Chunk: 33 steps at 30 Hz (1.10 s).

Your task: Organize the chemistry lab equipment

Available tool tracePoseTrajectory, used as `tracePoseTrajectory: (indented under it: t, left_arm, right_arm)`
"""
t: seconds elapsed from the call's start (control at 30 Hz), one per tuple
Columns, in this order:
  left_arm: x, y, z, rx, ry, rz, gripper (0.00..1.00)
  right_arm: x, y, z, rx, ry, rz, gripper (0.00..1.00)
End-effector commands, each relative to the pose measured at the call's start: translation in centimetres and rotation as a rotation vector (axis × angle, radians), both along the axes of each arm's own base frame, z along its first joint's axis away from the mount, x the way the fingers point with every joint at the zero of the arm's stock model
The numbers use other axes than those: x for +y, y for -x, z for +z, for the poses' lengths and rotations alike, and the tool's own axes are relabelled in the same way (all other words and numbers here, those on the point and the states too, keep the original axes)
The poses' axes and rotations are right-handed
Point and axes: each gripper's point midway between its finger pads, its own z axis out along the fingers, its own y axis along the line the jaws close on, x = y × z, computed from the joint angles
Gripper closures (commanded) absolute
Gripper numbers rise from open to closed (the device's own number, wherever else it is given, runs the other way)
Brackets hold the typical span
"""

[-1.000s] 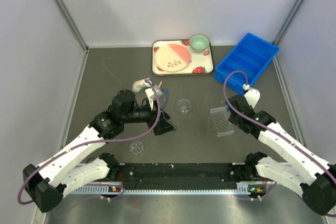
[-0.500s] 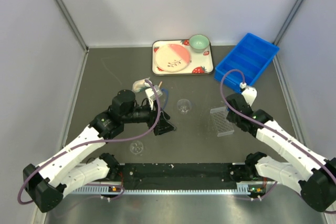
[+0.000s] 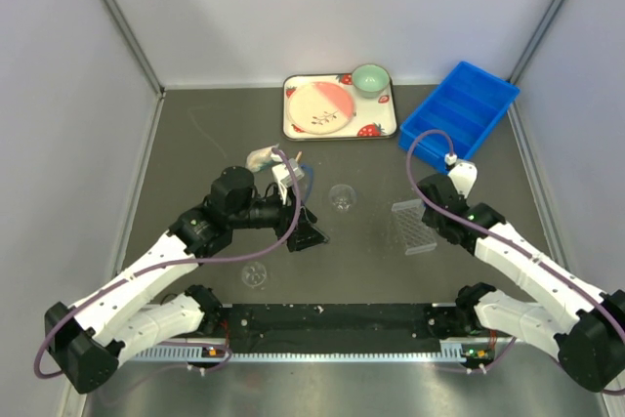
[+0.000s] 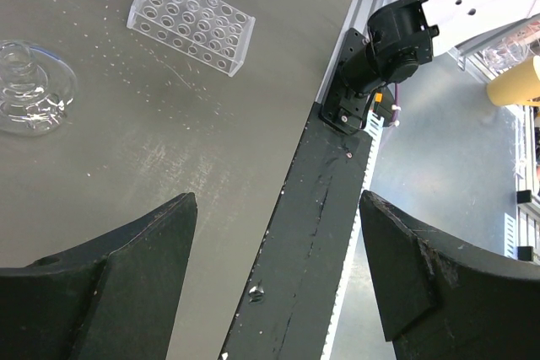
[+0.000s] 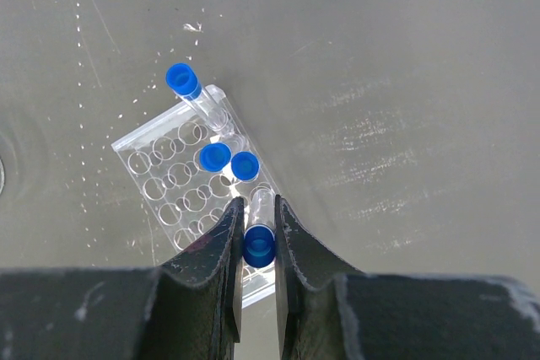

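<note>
Right wrist: right fingers (image 5: 257, 212) pinch a blue-capped tube (image 5: 259, 246) at the edge of the rack (image 5: 164, 187) on the desk (image 5: 405, 56), beside three other tubes (image 5: 215, 158) standing in it; arm has only crept closer over the last second, so seating looks underway; left fingers (image 4: 277, 208) spread, empty.

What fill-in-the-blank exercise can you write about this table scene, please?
The right fingers pinch a thin clear tube with a ___ cap.
In the right wrist view, ___ blue caps show at the clear rectangular plastic rack.
The left fingers stand ___, holding nothing.
Missing words: blue; four; open.
</note>
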Motion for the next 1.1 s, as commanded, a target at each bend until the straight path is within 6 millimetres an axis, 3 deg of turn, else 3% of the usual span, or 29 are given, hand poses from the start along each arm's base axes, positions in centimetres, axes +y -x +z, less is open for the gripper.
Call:
tracePoseTrajectory:
  t: [0.0,0.57,0.77,0.9,1.07]
  left_arm:
    - [-0.3,-0.1,0.6,-0.033,0.028,-0.020,0.18]
    - [-0.3,0.0,0.5,-0.029,0.030,-0.023,0.18]
    - [-0.4,0.0,0.5,-0.027,0.031,-0.027,0.18]
    - [-0.4,0.1,0.6,-0.029,0.034,-0.028,0.17]
    - [-0.3,0.1,0.6,-0.028,0.033,-0.028,0.17]
  right_arm:
    - [-0.6,-0.5,0.0,-0.017,0.028,-0.016,1.00]
    - [0.6,-0.4,-1.5,0.028,0.007,0.044,1.00]
    - [0.6,-0.4,-1.7,0.036,0.008,0.049,0.87]
    - [0.7,-0.4,-1.6,0.034,0.007,0.053,0.73]
    - [0.8,-0.4,-1.5,0.032,0.007,0.060,0.61]
